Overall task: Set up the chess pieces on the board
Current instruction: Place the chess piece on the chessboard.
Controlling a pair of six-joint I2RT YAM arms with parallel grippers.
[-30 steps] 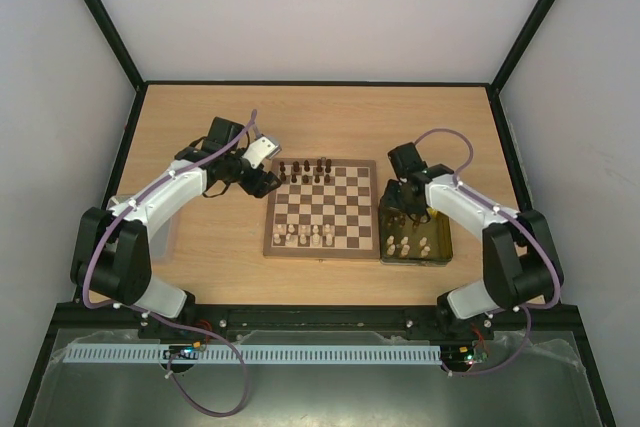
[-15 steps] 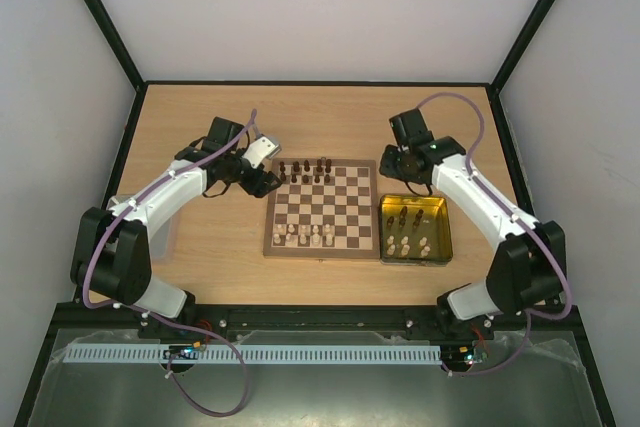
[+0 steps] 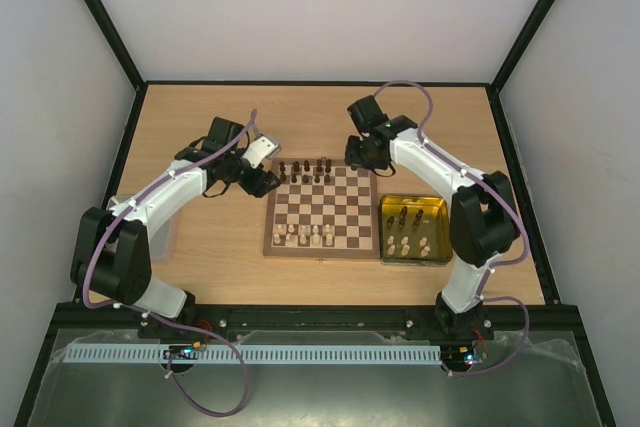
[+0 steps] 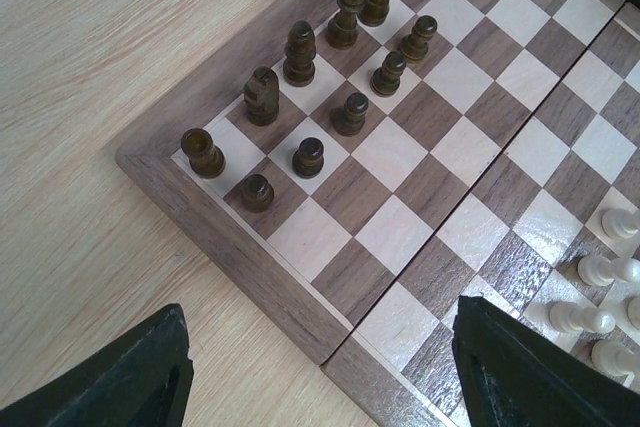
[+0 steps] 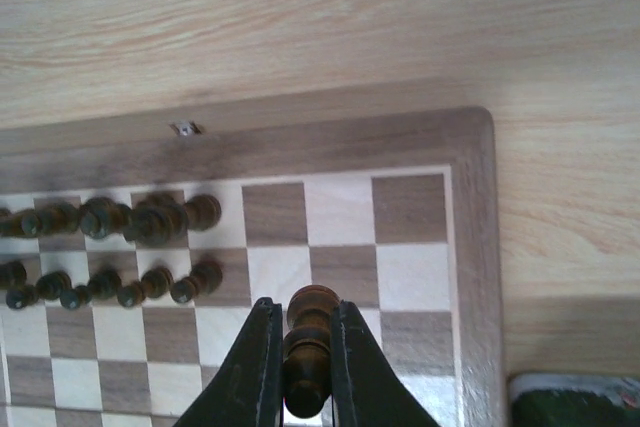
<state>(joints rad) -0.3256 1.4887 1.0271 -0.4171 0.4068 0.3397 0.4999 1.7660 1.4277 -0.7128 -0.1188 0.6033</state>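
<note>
Two hands at the board's (image 3: 320,251) far end. Your left hand (image 4: 320,377) stands wide and empty over the left edge, near the dark pieces (image 4: 299,52) on the far-left squares. Your right hand (image 5: 303,312) pinches a dark piece (image 5: 310,367) above the far-right squares. The tray (image 3: 412,198) sits just right of the board.
</note>
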